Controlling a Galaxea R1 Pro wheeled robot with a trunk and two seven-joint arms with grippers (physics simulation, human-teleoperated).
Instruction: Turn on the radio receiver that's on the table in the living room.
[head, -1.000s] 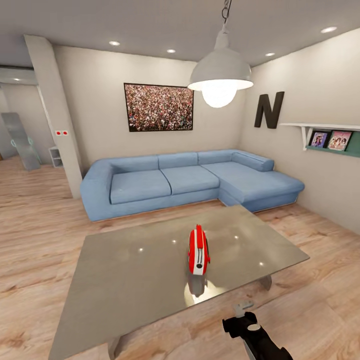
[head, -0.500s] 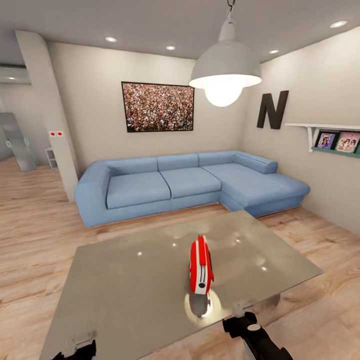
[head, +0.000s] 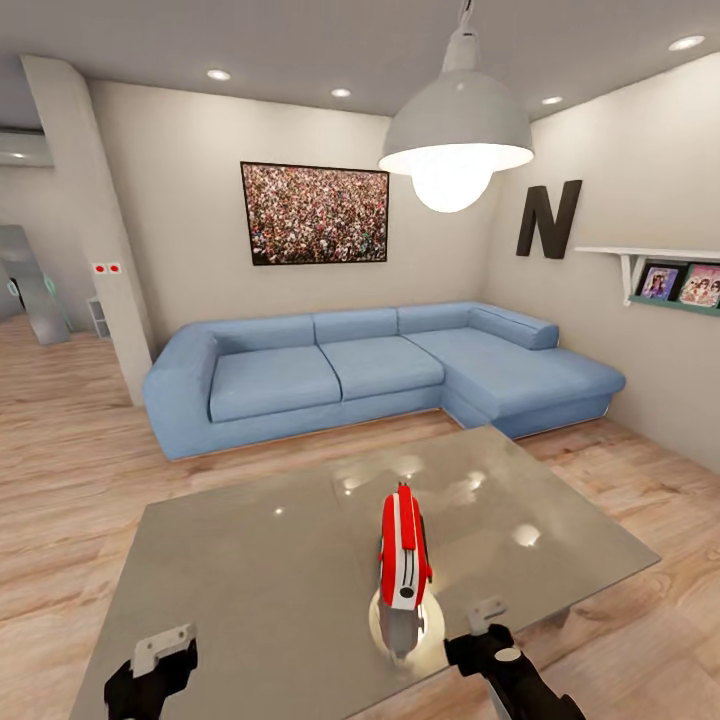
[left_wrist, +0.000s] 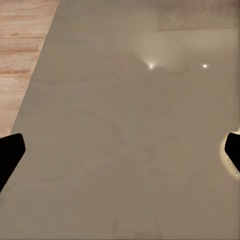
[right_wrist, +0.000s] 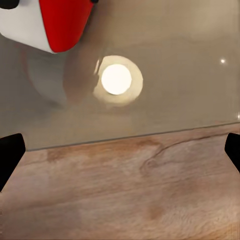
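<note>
Red and white radio receiver (head: 403, 551): stands upright on its edge on the table, near the front edge and a little right of the middle, seen narrow-side on; the right wrist view catches one red and white corner of it (right_wrist: 47, 22).
Table (head: 250, 560): low, rectangular, glossy grey top that mirrors the lamp as a bright round spot just below the radio; in the right wrist view the top's near edge runs across, with plank floor on the gripper's side of it.
Left gripper (head: 160, 655): low at the head view's left, over the table's front left part; in the left wrist view its two dark fingertips (left_wrist: 10, 155) sit at opposite edges with bare tabletop between them, so the fingers are spread wide and hold nothing.
Right gripper (head: 488, 622): low at the head view's right, at the table's front edge, near the radio but not touching it; its dark fingertips (right_wrist: 11, 155) are likewise far apart, nothing between them.
Living room floor (head: 70, 480): light wood planks around the table.
Sofa (head: 370, 365): blue corner sofa beyond the table, against the beige wall.
Pendant lamp (head: 455, 135): white, lit, hanging above the table.
Wall: framed crowd picture (head: 315, 214) above the sofa; black letter N (head: 548, 218) on the right wall, beside a shelf (head: 655, 275) with small pictures.
</note>
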